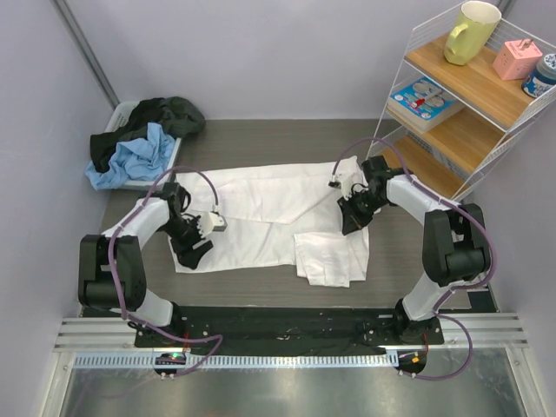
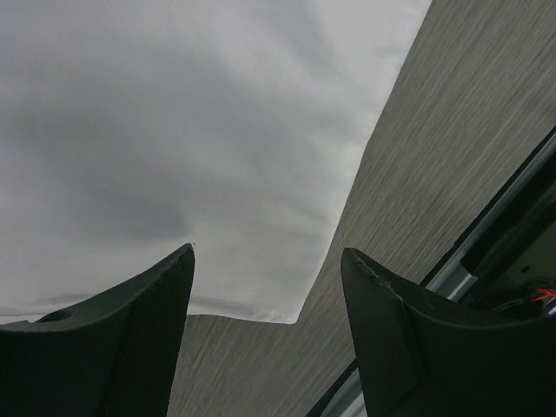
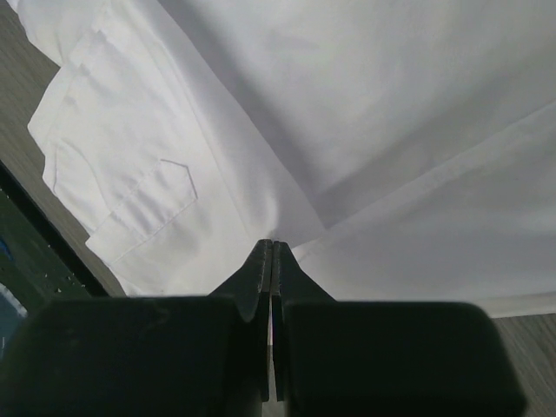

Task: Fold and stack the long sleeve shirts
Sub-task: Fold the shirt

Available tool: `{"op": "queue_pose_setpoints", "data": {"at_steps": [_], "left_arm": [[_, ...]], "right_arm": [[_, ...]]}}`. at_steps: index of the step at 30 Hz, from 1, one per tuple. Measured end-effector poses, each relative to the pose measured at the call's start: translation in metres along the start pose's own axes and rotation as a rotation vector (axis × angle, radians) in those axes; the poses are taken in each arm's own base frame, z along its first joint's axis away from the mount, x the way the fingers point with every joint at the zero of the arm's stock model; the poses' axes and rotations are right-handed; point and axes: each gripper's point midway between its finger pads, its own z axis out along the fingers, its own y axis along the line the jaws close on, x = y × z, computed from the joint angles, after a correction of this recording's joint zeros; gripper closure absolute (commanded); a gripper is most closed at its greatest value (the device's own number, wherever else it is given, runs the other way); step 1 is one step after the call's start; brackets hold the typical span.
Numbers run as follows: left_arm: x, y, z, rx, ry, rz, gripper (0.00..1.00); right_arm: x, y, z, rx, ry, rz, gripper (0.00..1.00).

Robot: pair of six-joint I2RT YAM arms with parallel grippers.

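the nearest part of the white shirt (image 1: 278,195) was a bunched, doubled-over flap at its near right corner, lying on the table (image 1: 261,291). the rest lay spread wide and mostly flat across the middle, so the fold looked barely begun. the left gripper (image 2: 268,252) hovered with its fingers apart over the shirt's near left edge, grasping nothing. a little farther, at the shirt's right side, the right gripper (image 3: 272,245) was clenched, its tips nipping a crease of the white cloth, as far as the wrist view showed. no finished, folded shirt appeared anywhere, so no stack had started. far left, a bin (image 1: 119,111) held a crumpled blue garment (image 1: 135,161) and a dark garment (image 1: 169,113), apparently waiting their turn; most of the task seemed left.
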Motion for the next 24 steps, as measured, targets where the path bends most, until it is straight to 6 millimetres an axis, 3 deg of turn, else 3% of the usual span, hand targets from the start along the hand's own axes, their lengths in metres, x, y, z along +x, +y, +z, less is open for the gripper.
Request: {"op": "queue_pose_setpoints", "data": {"at_steps": [11,24], "left_arm": [[0.019,0.001,0.009,-0.029,0.062,0.063,0.36],[0.018,0.003,0.008,-0.044,0.039,0.092,0.39]], "right_arm": [[0.011,0.03,-0.018,-0.065,-0.006,-0.035,0.99],[0.05,0.104,-0.053,-0.162,-0.014,-0.311,0.99]]}}
